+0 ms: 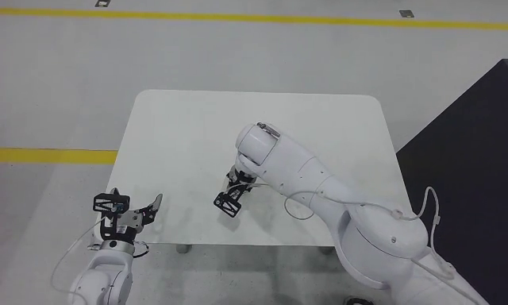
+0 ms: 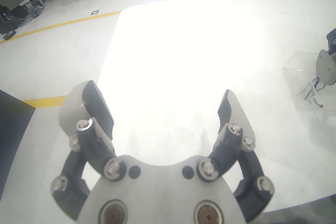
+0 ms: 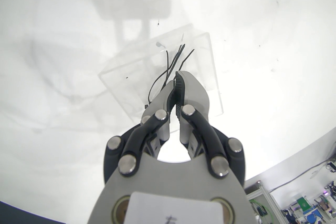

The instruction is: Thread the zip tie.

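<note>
While the left gripper (image 1: 133,203) hangs out at the near left corner of the white table (image 1: 198,130), its two fingers (image 2: 97,107) are spread wide apart with nothing between them, just bright tabletop underneath. Over to the middle of the table, and there's the right gripper (image 3: 176,79), pointed down at a clear plastic box (image 3: 126,64) sitting on the surface. Its fingers are pressed tight together at the tips, right in among a small bundle of zip ties (image 3: 173,61). Black strands fan out past the fingertips, and a pale one curls off to the side with them. Is a tie actually pinched in there? I can't tell; the tips sit right on top of the bundle and hide the contact. From the left wrist camera you see it side-on: the zip ties (image 2: 311,93) splay out in thin black and white strands just beneath the right gripper's finger, beside the see-through box (image 2: 299,64). The two grippers are well apart.
</note>
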